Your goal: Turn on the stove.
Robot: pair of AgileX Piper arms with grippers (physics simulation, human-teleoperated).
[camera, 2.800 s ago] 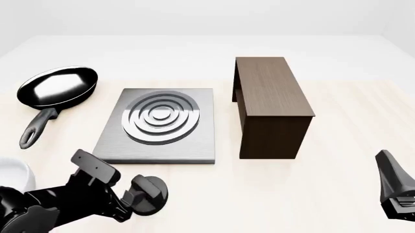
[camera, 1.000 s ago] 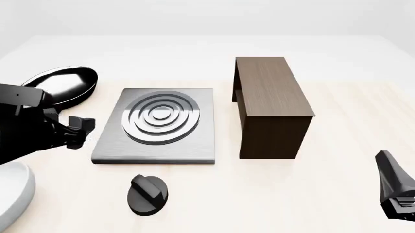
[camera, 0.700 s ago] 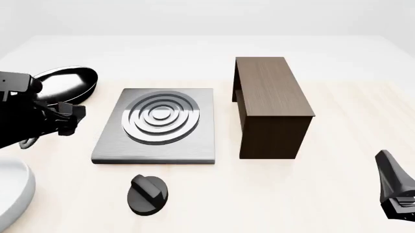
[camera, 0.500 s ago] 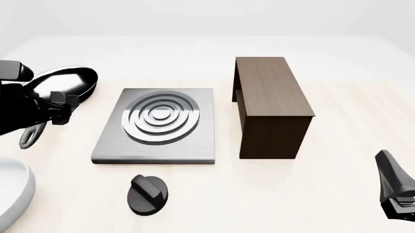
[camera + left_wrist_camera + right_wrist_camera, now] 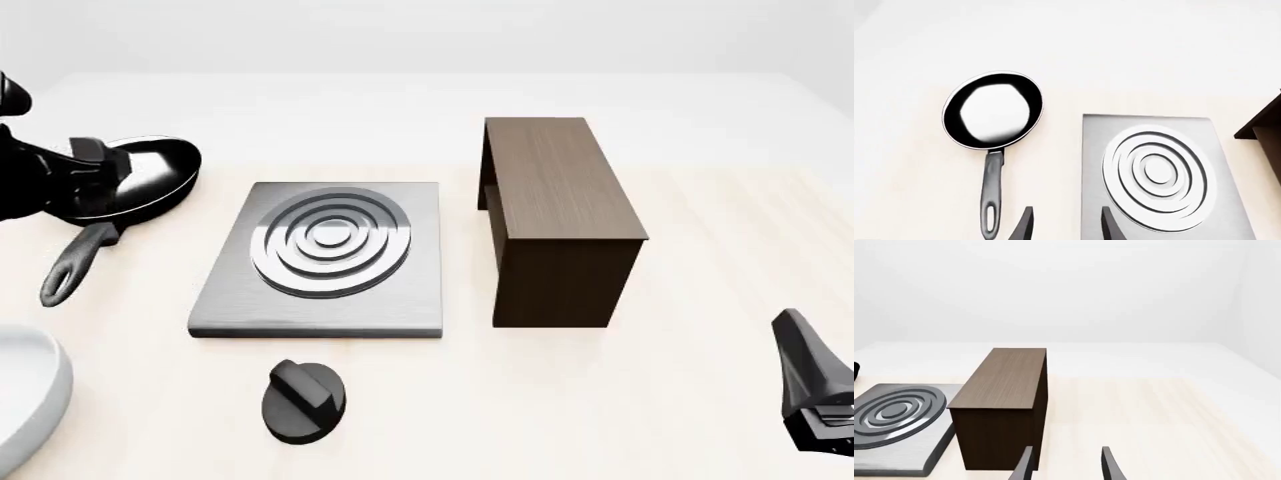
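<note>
Knob (image 5: 306, 401) just beside stove (image 5: 324, 257) near edge

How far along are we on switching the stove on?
Done, apparently: the left end effector has let go of the knob and lifted away beside the frying pan, fingers apart and empty. Nothing is in hand; the right end effector idles, open. Left: confirming ignition, since the stove shows no visible change.
</note>
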